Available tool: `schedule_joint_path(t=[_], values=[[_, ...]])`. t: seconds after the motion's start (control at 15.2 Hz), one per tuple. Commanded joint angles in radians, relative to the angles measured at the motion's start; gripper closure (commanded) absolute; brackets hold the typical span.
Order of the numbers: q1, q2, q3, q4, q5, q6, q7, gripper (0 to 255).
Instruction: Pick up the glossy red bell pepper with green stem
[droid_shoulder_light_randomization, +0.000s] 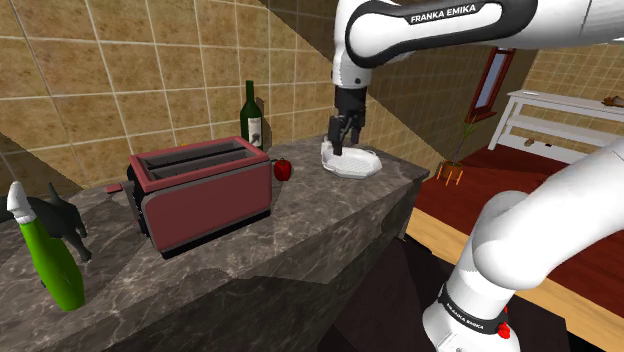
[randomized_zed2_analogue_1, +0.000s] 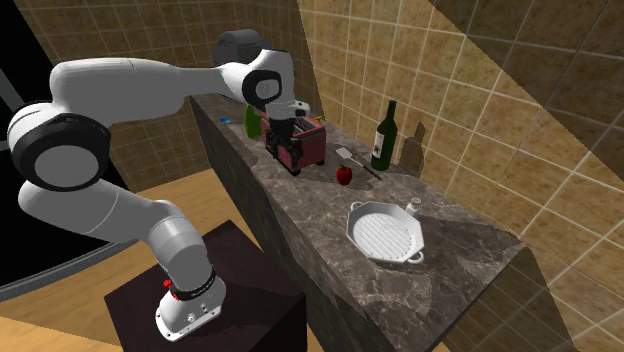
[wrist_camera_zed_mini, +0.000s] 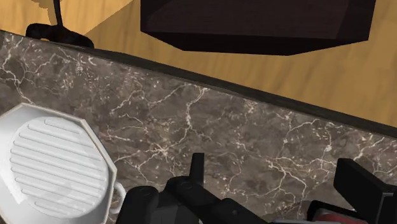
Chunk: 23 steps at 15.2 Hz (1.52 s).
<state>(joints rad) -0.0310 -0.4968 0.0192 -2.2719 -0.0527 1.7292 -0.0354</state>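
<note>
Shoulder view: red pepper (droid_shoulder_light_randomization: 283, 169) just beside toaster (droid_shoulder_light_randomization: 200, 195); pan (droid_shoulder_light_randomization: 360, 165) near counter (droid_shoulder_light_randomization: 300, 232) end.

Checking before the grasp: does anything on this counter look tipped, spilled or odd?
Nothing stands out: wine bottle and toaster stand upright, the pepper rests beside the toaster, the white pan lies flat.

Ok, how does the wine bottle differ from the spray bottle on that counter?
The wine bottle is dark green with a pale label; the spray bottle is bright green with a white top. The wine bottle stands near the wall by the end of the toaster nearest the pepper, the spray bottle past its other end. Both are green and on the counter.
</note>
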Motion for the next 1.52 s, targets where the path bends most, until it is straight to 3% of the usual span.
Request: schedule_joint_path(t=[0.0,0.79,1.19,1.45], values=[[-0.005,0.086,-0.013,0.046,0.002,0.029,-0.015,0],[-0.026,0.6,-0.056,0.439,0.058,0.08,-0.089,0],[-0.046,0.873,-0.06,0.726,0.094,0.029,-0.12,0],[-0.064,1.079,-0.057,0.979,0.116,-0.045,-0.133,0]])
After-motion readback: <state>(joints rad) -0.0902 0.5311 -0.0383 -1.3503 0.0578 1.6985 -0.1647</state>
